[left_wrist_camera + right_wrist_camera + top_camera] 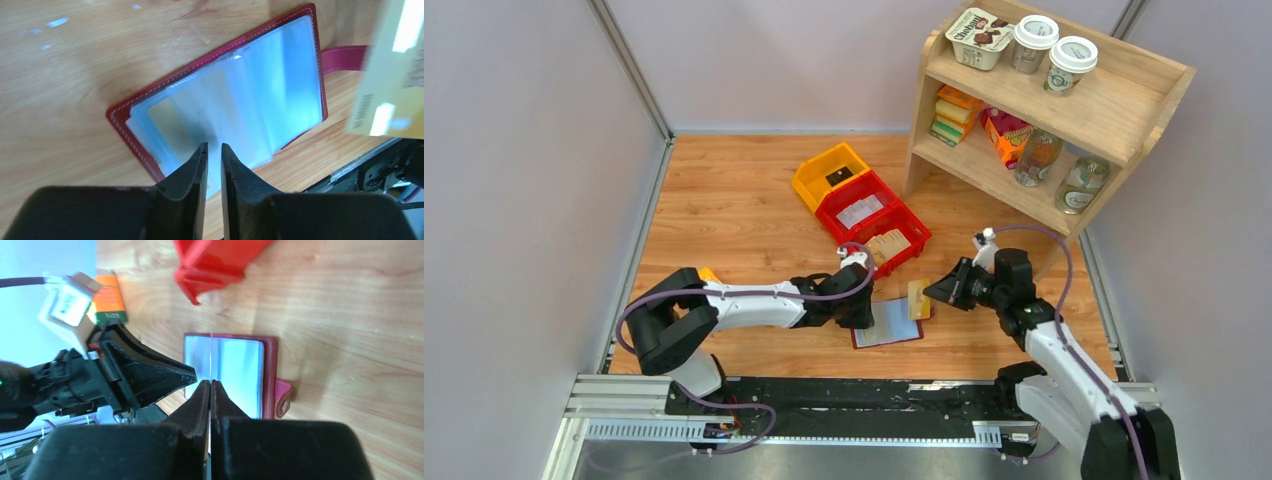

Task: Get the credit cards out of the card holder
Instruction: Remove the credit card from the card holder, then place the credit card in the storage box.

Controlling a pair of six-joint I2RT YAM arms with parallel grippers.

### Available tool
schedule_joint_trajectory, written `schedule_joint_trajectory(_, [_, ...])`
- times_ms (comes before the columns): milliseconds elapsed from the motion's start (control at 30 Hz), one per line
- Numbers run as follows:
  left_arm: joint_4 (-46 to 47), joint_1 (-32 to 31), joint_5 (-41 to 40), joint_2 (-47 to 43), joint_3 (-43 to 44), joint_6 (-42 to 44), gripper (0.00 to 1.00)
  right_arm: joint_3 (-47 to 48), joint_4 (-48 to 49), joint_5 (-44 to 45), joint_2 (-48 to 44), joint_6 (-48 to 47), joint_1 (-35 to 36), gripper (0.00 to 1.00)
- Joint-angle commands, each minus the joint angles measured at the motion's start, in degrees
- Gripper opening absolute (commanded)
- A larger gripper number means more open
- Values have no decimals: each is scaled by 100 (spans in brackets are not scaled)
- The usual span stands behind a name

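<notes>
Small maroon leather card holder [886, 323] lying open on the wooden counter [734, 210], pale blue pockets [260, 90] up, we see the left gripper [214, 147] narrowly parted over them (nothing between), right gripper [210, 384] clenched on a thin yellowish credit card [395, 75], red plastic bin [912, 252] nearby holding tan cards [886, 245].

credit card [387, 70] blurred, cut off at right edge; print unreadable

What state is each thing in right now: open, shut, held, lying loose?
card holder: open flat on the table, sleeves up.
credit card: outside the holder, pinched by one edge.
right gripper: shut on the credit card.
left gripper: jaws slightly apart, tips at the holder's sleeves.
</notes>
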Motion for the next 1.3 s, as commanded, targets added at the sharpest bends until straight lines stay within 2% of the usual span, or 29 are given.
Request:
schedule_joint_trajectory(0, [-849,-40,-702,-808,118,339,29,-52,-633,565,-1488,371,-12,0])
schedule_joint_trajectory(33, [-850,-31,-765,-1149,109,339,37,-104,-633,609,-1865,555,-3,0])
schedule_joint_trajectory(133, [-667,-40,-950,-1810,-22,252,53,-236,-432,688,-2885,1205,-3,0])
schedule_joint_trajectory(233, [-158,-31,-836,-2477,-260,59,59,-438,7,793,-3563,1838,23,0])
schedule_joint_trajectory(400, [1782,-40,-484,-3120,-1095,-399,66,-649,562,1171,-4294,2622,172,0])
schedule_joint_trajectory(533, [2689,-84,-519,-3200,-1376,-627,66,-684,974,1347,-4444,2947,260,0])
schedule_joint_trajectory(833, [5202,-347,-194,-2155,-1315,-786,66,-702,1327,1699,-4260,3036,682,0])
schedule_joint_trajectory(900, [5564,-400,-229,-1918,-1289,-847,66,-711,1388,1796,-4242,3027,805,0])
schedule_joint_trajectory(1133, [5803,-479,-229,-1399,-999,-900,65,-790,1678,2024,-4119,3062,1174,0])
schedule_joint_trajectory(1200, [5821,-497,-264,-1337,-990,-891,59,-834,1705,2086,-4102,3071,1253,0])
schedule_joint_trajectory(1233, [5838,-506,-282,-1319,-999,-909,48,-851,1713,2103,-4093,3071,1271,0])
schedule_joint_trajectory(1267, [5934,-514,-317,-1310,-1033,-918,43,-869,1722,2103,-4101,3071,1306,0])
